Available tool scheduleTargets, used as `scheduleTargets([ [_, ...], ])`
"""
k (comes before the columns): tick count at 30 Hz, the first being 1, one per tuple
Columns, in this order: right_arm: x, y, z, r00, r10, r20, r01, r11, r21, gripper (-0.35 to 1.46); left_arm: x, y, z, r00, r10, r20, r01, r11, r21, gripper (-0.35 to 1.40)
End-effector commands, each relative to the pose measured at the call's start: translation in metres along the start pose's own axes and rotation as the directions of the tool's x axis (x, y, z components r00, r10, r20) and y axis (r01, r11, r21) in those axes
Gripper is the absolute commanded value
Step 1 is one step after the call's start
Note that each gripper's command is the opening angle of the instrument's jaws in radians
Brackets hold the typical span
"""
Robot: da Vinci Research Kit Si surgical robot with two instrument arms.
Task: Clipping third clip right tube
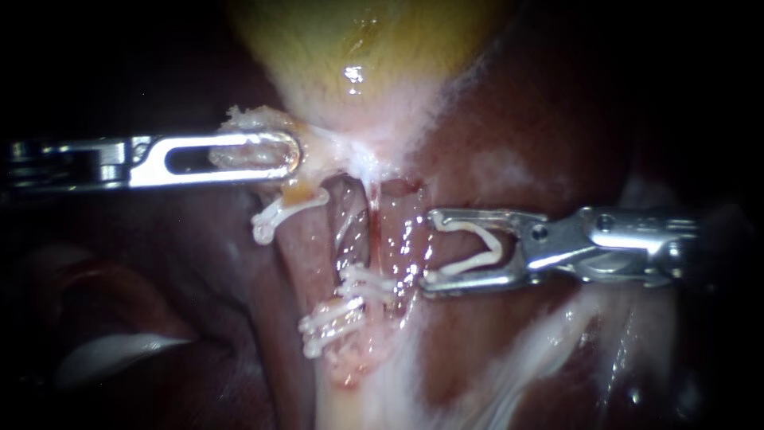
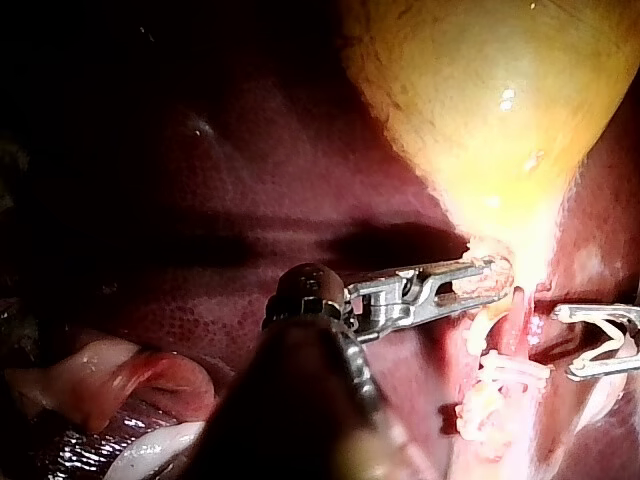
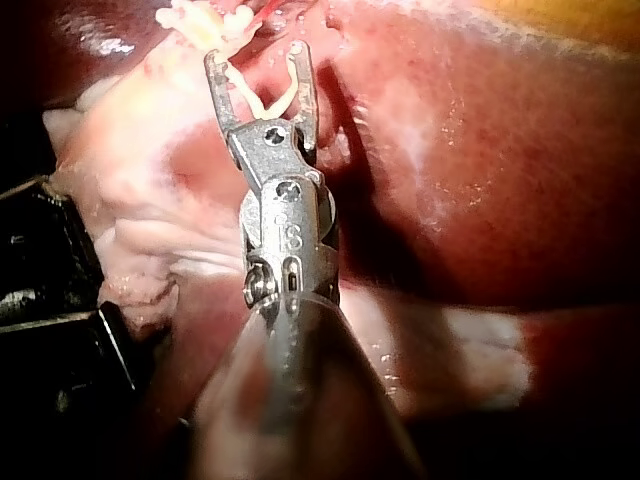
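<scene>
My left instrument [image 1: 255,155] comes in from the left, its slotted jaws shut on pale tissue at the neck of the yellow gallbladder [image 1: 358,48]; the left wrist view shows the same grip [image 2: 470,285]. My right instrument [image 1: 434,248] holds a white V-shaped clip [image 1: 477,251] between its spread jaws. Their tips reach the right edge of the glistening pink right tube [image 1: 394,239], which is not between them. One white clip [image 1: 282,213] sits high on the left tube. Four more clips [image 1: 362,283] [image 1: 334,322] lie lower down. In the right wrist view the loaded jaws [image 3: 255,58] point at the tubes.
Dark red liver [image 1: 517,143] surrounds the tubes and lies under my right instrument. Whitish strands of tissue [image 1: 493,366] run down below the tubes. A pale fold [image 1: 119,354] shows at the lower left. A dark block [image 3: 50,300] stands beside my right instrument's shaft.
</scene>
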Motion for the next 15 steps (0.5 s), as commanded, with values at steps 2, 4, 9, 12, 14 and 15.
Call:
scheduleTargets([
  [2,-0.0002,0.0007,0.0007,0.999,0.037,-0.015,-0.037,0.999,0.002,0.49,0.0,-0.0001,0.0,1.0,0.0,-0.001,0.0,1.0,0.0,-0.35],
  [4,-0.0001,0.0015,0.0014,0.995,0.093,-0.046,-0.092,0.996,0.011,0.49,0.0,-0.0001,0.0,1.0,0.0,-0.003,0.0,1.0,0.002,-0.35],
  [9,0.0004,0.0021,0.0027,0.978,0.184,-0.097,-0.18,0.982,0.053,0.49,0.0,-0.0001,0.0,1.0,0.0,-0.003,0.0,1.0,0.001,-0.35],
  [12,0.0007,0.0021,0.0037,0.97,0.212,-0.118,-0.204,0.976,0.077,0.49,0.0,-0.0002,0.0,1.0,0.0,-0.002,0.0,1.0,0.001,-0.35],
  [14,0.001,0.0022,0.0043,0.966,0.226,-0.124,-0.216,0.972,0.094,0.49,0.0001,-0.0002,0.0,1.0,0.0,-0.002,0.0,1.0,0.001,-0.35],
  [15,0.0011,0.0022,0.0046,0.963,0.237,-0.128,-0.225,0.969,0.101,0.49,0.0001,-0.0001,0.0,1.0,0.0,-0.002,0.0,1.0,0.001,-0.35],
])
